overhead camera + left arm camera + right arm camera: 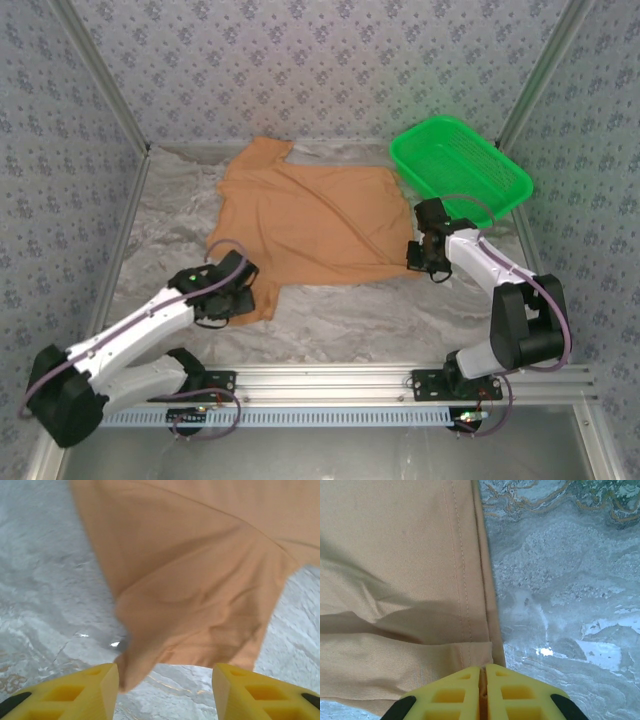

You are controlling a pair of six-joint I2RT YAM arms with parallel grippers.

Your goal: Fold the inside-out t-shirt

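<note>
1. The orange-tan shirt (310, 215) lies spread and wrinkled on the marbled table (340, 320), between the two grippers.
2. A green basket (460, 165) sits just beyond the right gripper (415, 258), tilted against the wall (560, 90) and near the shirt's far corner.
3. In the right wrist view, the right gripper (482, 680) has its yellow jaws pressed together on the shirt's stitched hem. Cloth lies to its left and bare table to its right.
4. In the left wrist view, the left gripper (165, 690) has its jaws standing well apart. A shirt flap lies ahead of it, the tip dropping in beside the left finger (95, 690); contact cannot be told.
5. From above, the arms' black bodies cover both sets of jaws; the wrist cameras show the gaps and stitching, and the top view shows the basket and walls.
</note>
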